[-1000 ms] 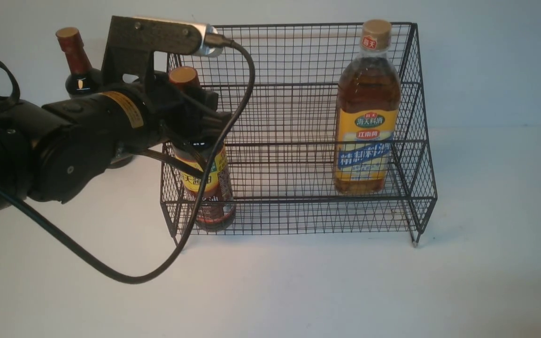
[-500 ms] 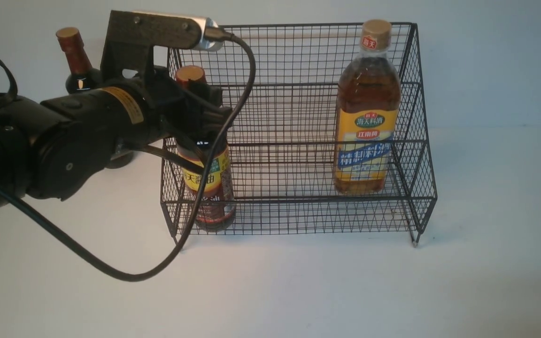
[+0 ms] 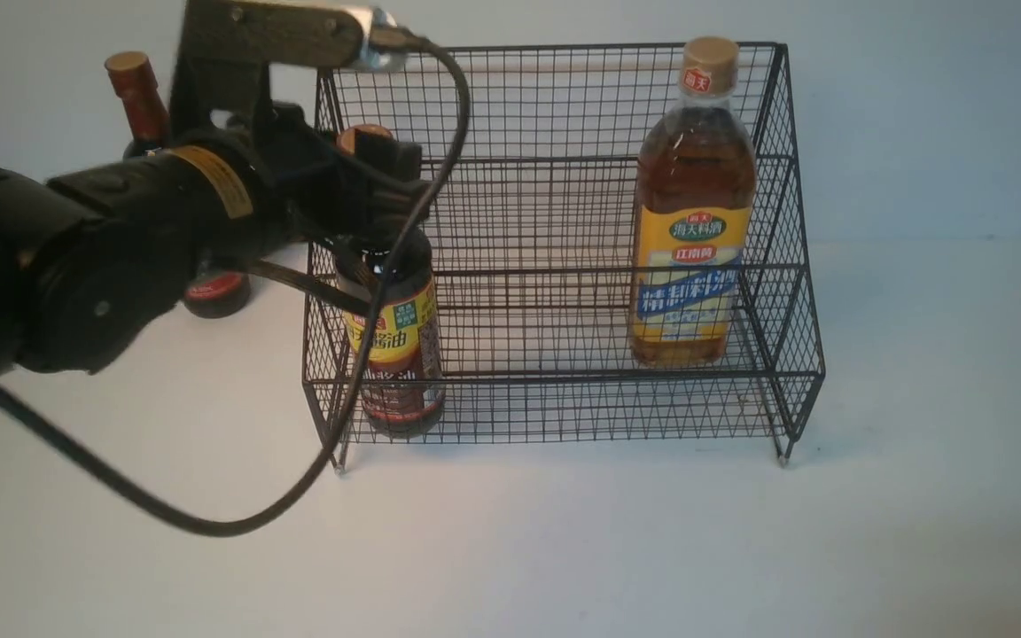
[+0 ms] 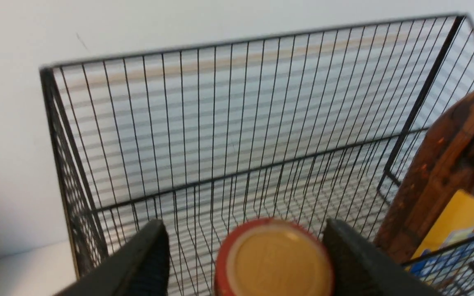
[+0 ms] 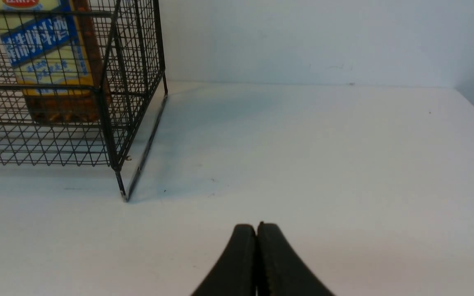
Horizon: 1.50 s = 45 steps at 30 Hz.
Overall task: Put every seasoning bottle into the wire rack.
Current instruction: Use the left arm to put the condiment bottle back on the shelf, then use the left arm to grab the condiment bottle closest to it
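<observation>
One slim dark soy-sauce bottle [image 3: 395,346] stands in the wire rack [image 3: 599,46], on the front lower tier at its left end. My left gripper [image 3: 378,190] is open around this bottle's neck. In the left wrist view the tan cap [image 4: 274,259] sits between the spread fingers [image 4: 146,255], nearer to one of them. The large amber bottle [image 3: 692,204] stands in the rack at its right end. The second soy-sauce bottle [image 3: 140,97] stands outside the rack to its left, mostly hidden behind my left arm. My right gripper [image 5: 256,230] is shut and empty over the table.
The rack's right front foot [image 5: 125,198] and side show in the right wrist view, left of my right gripper. White tabletop [image 3: 564,549] stretches in front of the rack. The left arm's black cable [image 3: 209,523] hangs down in a loop.
My left gripper has risen along the soy-sauce bottle's neck. The bottle stays standing in the rack. More of its label shows.
</observation>
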{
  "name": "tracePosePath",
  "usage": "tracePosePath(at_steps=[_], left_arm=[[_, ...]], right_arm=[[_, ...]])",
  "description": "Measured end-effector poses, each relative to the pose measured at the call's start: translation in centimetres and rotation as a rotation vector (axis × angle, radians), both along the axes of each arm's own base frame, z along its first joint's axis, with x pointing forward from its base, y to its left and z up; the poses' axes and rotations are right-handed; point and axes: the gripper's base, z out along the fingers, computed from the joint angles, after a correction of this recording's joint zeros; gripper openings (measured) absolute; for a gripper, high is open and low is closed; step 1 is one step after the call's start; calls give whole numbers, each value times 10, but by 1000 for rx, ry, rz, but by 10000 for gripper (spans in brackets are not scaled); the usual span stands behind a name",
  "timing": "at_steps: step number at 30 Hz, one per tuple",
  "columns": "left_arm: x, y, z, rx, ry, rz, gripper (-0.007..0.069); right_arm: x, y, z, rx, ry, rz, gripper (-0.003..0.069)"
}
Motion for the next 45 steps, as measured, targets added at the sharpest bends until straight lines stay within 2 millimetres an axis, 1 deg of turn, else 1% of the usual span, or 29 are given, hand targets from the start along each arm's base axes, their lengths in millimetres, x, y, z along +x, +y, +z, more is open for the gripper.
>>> tracePosePath(at_steps=[1,4,6,8,10,11,13,15,16,18,19,20,21,23,25,28,30,32,34,35,36,37,39,41,43,45], left_arm=[[-3,1,6,-7,-18,0,451],[-20,8,33,-23,-107,-4,450],[-29,13,45,-22,-150,-6,446],[-40,21,59,-24,-195,6,421],[-53,36,74,-18,-240,39,353],[-56,42,77,-9,-251,59,312],[-65,67,86,40,-265,147,156],[-68,83,87,88,-254,208,65],[-68,97,85,125,-219,264,34],[-68,120,75,147,-96,363,3],[-68,126,70,139,-39,393,0],[-69,129,69,136,-25,407,-1],[-70,136,61,108,68,438,-2],[-73,140,53,48,164,458,-2],[-74,139,51,36,191,446,-2],[-73,137,52,33,185,424,-2],[-72,135,55,22,148,407,-2],[-65,136,61,14,53,409,-2],[-62,137,62,13,23,413,-3],[-54,138,62,16,-19,422,-3],[-53,139,63,21,-34,424,-3],[-42,141,62,26,-79,437,-2],[-36,143,60,29,-101,446,0],[-19,146,54,29,-144,468,23],[-10,148,51,33,-183,482,49],[2,151,45,41,-223,498,96]], right_arm=[[0,0,0,0,0,0,-10],[0,0,0,0,0,0,-10],[0,0,0,0,0,0,-10],[0,0,0,0,0,0,-10],[0,0,0,0,0,0,-10],[0,0,0,0,0,0,-10],[0,0,0,0,0,0,-10],[0,0,0,0,0,0,-10],[0,0,0,0,0,0,-10],[0,0,0,0,0,0,-10],[0,0,0,0,0,0,-10],[0,0,0,0,0,0,-10],[0,0,0,0,0,0,-10],[0,0,0,0,0,0,-10],[0,0,0,0,0,0,-10],[0,0,0,0,0,0,-10],[0,0,0,0,0,0,-10],[0,0,0,0,0,0,-10],[0,0,0,0,0,0,-10],[0,0,0,0,0,0,-10],[0,0,0,0,0,0,-10],[0,0,0,0,0,0,-10],[0,0,0,0,0,0,-10],[0,0,0,0,0,0,-10],[0,0,0,0,0,0,-10],[0,0,0,0,0,0,-10]])
